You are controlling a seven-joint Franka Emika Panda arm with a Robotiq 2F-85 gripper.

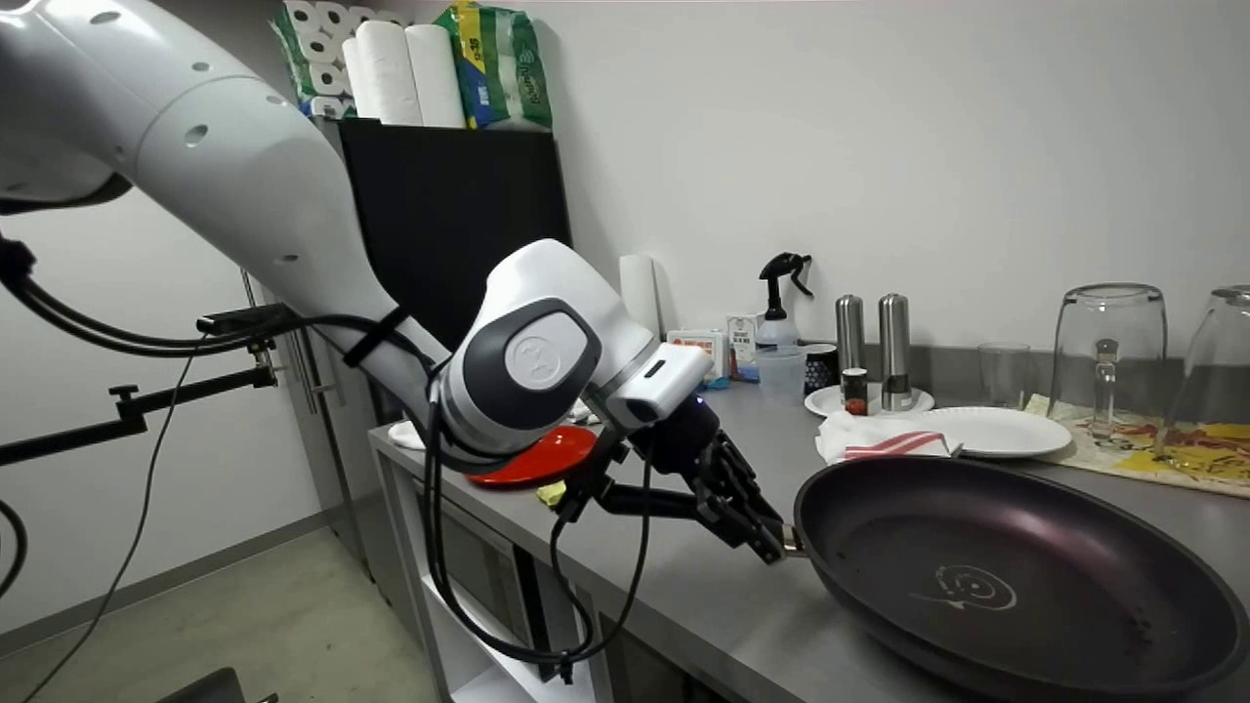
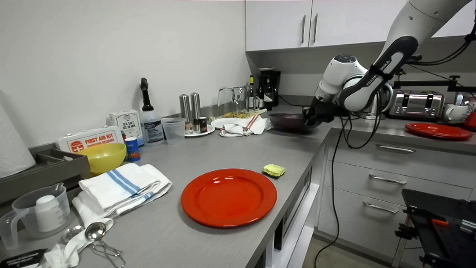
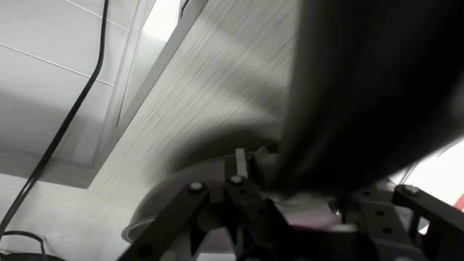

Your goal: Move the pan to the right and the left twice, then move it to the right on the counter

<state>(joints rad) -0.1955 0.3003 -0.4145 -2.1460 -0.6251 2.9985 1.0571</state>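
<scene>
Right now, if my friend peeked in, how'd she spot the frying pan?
Follow the white robot arm down to its black pincer, which holds the frying pan. Unlike the white plate and red-striped towel near it, it's wide and dark, with a pale ringed mark inside.

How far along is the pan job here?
Only the grasp looks done: the gripper is closed on the handle. In hand: the pan, on or above the counter; which pass this is, stills can't show. Left: probably the final rightward placement, since the pan isn't released.
</scene>
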